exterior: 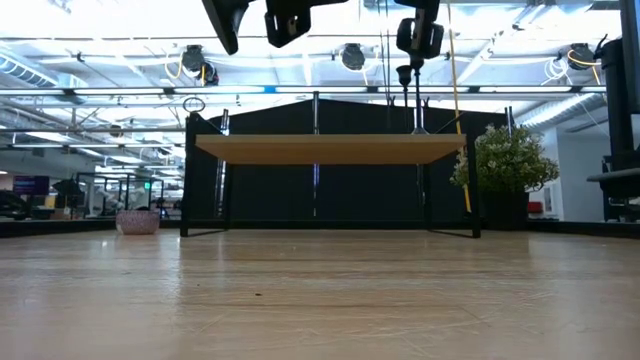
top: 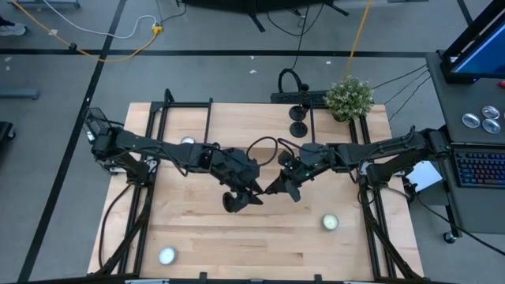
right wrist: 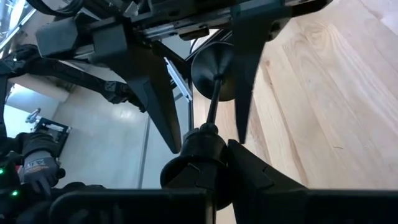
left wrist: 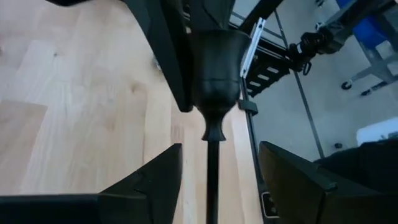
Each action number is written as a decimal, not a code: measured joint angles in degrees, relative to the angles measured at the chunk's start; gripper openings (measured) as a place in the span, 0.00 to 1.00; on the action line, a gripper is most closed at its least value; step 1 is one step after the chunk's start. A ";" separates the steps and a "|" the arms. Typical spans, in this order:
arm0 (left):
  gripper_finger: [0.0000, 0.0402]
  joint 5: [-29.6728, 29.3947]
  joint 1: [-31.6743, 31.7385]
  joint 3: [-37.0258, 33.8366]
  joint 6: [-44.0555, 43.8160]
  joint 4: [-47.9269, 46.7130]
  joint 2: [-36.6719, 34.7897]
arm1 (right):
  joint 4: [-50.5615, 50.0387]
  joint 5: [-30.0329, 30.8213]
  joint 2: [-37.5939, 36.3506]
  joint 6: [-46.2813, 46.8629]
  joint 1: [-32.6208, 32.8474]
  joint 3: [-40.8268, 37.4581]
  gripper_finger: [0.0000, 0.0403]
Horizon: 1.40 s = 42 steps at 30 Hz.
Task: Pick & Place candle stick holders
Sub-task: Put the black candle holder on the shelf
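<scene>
One black candle stick holder (top: pixel 256 195) is held in the air over the middle of the table, lying about level. Its disc base (right wrist: pixel 214 67) points toward my left arm and its cup end lies at my right gripper. My right gripper (top: pixel 286 186) is shut on it. My left gripper (top: pixel 246 189) is open. Its fingers stand on either side of the thin stem (left wrist: pixel 211 180) with a gap on each side. Two more black holders (top: pixel 298 113) (top: pixel 298 130) stand upright on their bases at the table's far edge. My right gripper pinches the holder's cup end (right wrist: pixel 199 149) between its two fingers (right wrist: pixel 249 174). It comes about level from the table's right, in line with the stem. The holder is lifted clear of the table and lies about level, its disc base away from the gripper.
Three small round tea lights lie on the table: at the far left (top: pixel 188 142), the near left (top: pixel 167 255) and the near right (top: pixel 330 222). A potted plant (top: pixel 349 96) stands at the far right corner. Black frame rails (top: pixel 371 197) run along both sides.
</scene>
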 joint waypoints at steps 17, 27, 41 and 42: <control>0.04 4.90 2.02 -0.07 -0.39 2.09 0.00 | 0.72 0.00 -0.09 -0.73 0.02 0.07 0.07; 0.04 4.29 2.07 -0.04 -0.13 -1.46 -0.02 | 0.25 -1.45 -0.09 1.01 -0.02 0.07 0.22; 0.04 -9.38 1.48 -0.02 0.38 -18.49 -3.19 | -6.73 -3.04 -1.50 1.29 -0.01 0.00 0.30; 0.04 -10.60 1.68 -0.02 0.75 -18.57 -3.85 | -8.79 -2.97 -1.89 1.30 0.10 -0.01 0.29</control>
